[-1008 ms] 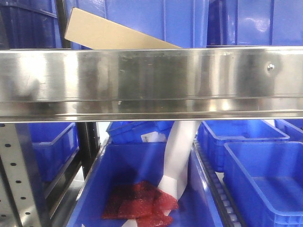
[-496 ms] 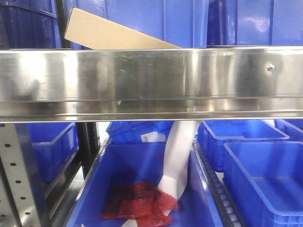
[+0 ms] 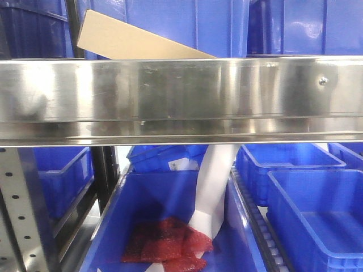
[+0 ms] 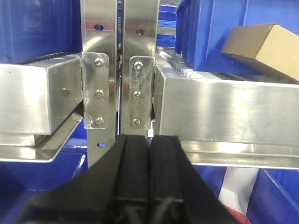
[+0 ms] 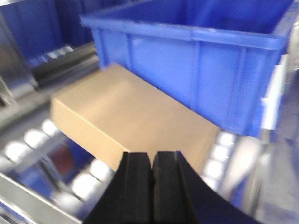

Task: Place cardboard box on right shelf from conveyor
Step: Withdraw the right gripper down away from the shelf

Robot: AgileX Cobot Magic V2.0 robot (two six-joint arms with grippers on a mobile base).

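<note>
Above the cardboard box [image 5: 126, 123], right end effector [image 5: 153, 161] pinched closed, empty; left end effector [image 4: 149, 144] likewise.

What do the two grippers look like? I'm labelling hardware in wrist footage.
Both look alike. The left gripper has two matte black fingers, flat-faced with lengthwise ridges, flaring wider toward the camera. The right gripper shows the same black, blocky, flaring fingers. No cables, markings or arm links are visible.

The cardboard box [image 5: 126, 126] lies on the right shelf [image 3: 181, 96] (tilted), in front of a big bin [image 5: 196, 70].
</note>
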